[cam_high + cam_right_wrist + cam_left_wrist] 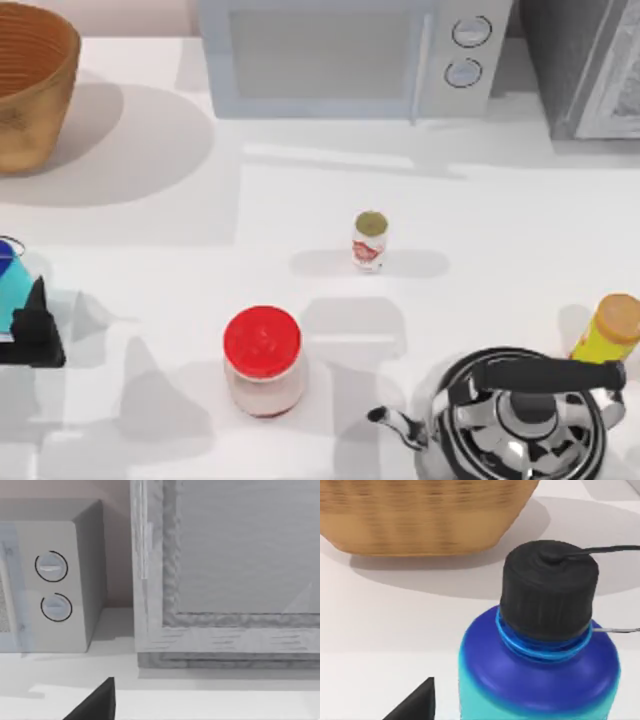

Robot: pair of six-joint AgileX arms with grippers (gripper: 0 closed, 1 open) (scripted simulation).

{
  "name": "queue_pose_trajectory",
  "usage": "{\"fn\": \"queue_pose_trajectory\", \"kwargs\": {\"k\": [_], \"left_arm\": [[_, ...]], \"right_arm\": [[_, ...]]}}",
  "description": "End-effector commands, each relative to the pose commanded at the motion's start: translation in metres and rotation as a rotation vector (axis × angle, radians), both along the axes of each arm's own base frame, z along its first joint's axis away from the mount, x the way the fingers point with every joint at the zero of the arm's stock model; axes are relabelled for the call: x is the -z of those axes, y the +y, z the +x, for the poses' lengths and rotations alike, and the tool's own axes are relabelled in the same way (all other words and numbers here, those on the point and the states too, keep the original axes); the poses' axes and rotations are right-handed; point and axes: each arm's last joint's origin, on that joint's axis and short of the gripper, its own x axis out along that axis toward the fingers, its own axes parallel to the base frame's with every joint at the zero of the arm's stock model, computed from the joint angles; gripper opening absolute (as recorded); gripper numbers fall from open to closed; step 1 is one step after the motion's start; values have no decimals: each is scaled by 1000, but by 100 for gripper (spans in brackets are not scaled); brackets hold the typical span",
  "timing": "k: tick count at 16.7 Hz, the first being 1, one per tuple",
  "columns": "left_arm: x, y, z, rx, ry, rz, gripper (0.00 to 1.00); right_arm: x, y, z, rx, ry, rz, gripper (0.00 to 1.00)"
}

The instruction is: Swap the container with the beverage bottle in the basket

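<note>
**Left gripper at the cyan container, table's left edge; beverage bottle at centre**

The left gripper (30,325) sits at the left edge of the white table (480,230), its black body just beside the small cyan-turquoise container with a dark blue shoulder (10,280). In the left wrist view the container (540,680) stands upright and close, topped by a black screw cap (547,587); one dark finger (417,702) shows beside it. Whether the fingers grip the container cannot be told.

The large round brown woven wicker basket (35,80) stands at the far left corner, well apart from the container; its ribbed inner wall is seen, and what lies inside cannot be told. The left wrist view shows its outer wall (420,515) beyond the container.

The tiny white beverage bottle with red label and olive-gold cap (369,241) stands upright near the table's centre, outside the basket. A red-lidded glass jar (263,360) stands nearer, to its left. A chrome kettle with a black handle (515,415) sits at the near right, with a yellow bottle with an orange cap (610,330) just beside it. A grey microwave (350,55) stands at the far edge.

The right wrist view shows the microwave's dials (52,587) and one dark finger (97,702); the state of the right fingers cannot be told.
</note>
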Motion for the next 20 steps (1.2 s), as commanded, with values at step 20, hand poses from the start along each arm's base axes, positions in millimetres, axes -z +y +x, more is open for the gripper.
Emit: {"fn": "queue_pose_trajectory", "kwargs": {"k": [20], "left_arm": [[27,2,56,-6,27,-3,100]], "right_arm": [[0,0,0,0,0,0,100]]}}
